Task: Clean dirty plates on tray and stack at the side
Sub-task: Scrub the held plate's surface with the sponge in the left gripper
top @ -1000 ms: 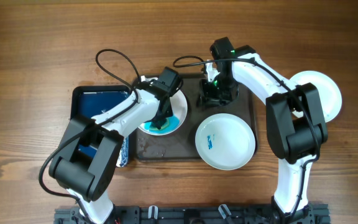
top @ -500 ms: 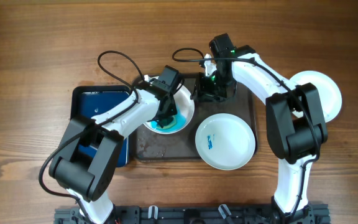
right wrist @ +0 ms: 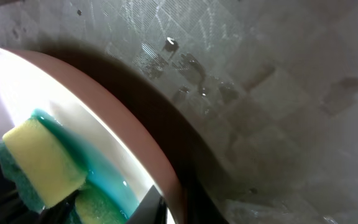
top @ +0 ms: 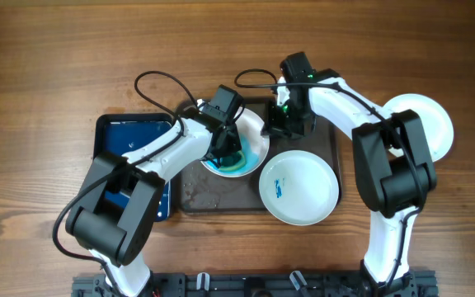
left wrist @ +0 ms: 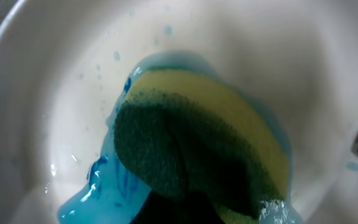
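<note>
Left gripper: your left gripper (top: 223, 147) sits over the back-left part of the tray (top: 221, 194), jaws clamped on the sponge (left wrist: 204, 124), which bends under the squeeze.
Sponge: yellow with a dark green scouring face, pressed into the bowl of the wet plate (top: 254, 128). In the left wrist view the green face is towards you and the yellow layer arches behind it.
Blue liquid: a blue-teal pool (left wrist: 82, 199) spreads from under the sponge across the plate's floor, with small drops higher on the white wall.
Wet plate: it lies on the tray's back half, left of centre, directly under the left gripper. Its right rim reaches your right gripper (top: 280, 130).
Right gripper: it stands at the tray's back edge, just right of the wet plate. In the right wrist view the plate's rim (right wrist: 148, 155) runs down between the fingers at the bottom edge, and the jaws look closed on it, though the fingers barely show.
Smeared plate: a second plate (top: 303, 194) rests on the tray's front right corner with a small blue mark left of its centre, just in front of the right gripper and apart from it.
Side plate: the third plate (top: 431, 124) lies on the table (top: 56, 66), right of the tray, partly behind your right arm.
Blue tray: the smaller dark blue tray (top: 134, 136) lies against the big tray's left side, under your left arm.
</note>
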You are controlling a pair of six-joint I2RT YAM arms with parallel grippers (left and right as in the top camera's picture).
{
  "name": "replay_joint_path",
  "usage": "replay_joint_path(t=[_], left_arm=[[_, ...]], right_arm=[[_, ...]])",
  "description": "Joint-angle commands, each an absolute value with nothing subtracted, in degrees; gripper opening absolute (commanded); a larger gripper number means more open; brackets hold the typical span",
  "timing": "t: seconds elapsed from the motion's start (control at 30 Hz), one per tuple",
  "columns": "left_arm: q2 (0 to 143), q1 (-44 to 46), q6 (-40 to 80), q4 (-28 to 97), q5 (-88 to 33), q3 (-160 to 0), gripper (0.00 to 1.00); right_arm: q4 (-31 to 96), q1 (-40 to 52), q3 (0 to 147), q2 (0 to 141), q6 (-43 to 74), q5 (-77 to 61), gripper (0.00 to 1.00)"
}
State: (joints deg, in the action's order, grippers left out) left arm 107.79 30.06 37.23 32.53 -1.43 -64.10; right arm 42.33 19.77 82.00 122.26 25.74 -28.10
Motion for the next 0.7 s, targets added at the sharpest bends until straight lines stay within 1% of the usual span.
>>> replay_joint_path(t=[0.0, 0.17, 0.33, 0.43, 0.6, 0.67], left_arm=[[114.0, 32.2, 38.0, 33.2, -10.9, -60.4, 0.04], [114.0, 31.9, 36.2, 33.1, -10.6, -60.4, 0.04], [114.0, 28.6, 35.3, 34.7, -6.9, -60.4, 0.04], [114.0, 25.9, 35.4, 37.3, -2.2, -60.4, 0.04], [114.0, 22.2, 35.4, 40.7, 10.6, -60.4, 0.04], [114.0, 22.0, 35.4, 40.8, 12.0, -60.4, 0.04]], right_arm=[[39.9, 20.7, 77.9, 123.3, 28.3, -29.8, 0.04], [39.0, 20.7, 77.2, 123.3, 28.6, -29.8, 0.05], [39.3, 20.6, 77.2, 123.3, 28.7, -29.8, 0.05], [39.9, 20.6, 77.2, 123.3, 29.2, -29.6, 0.05], [40.1, 20.6, 77.2, 123.3, 32.0, -27.8, 0.04], [40.4, 20.5, 77.2, 123.3, 32.2, -26.9, 0.05]])
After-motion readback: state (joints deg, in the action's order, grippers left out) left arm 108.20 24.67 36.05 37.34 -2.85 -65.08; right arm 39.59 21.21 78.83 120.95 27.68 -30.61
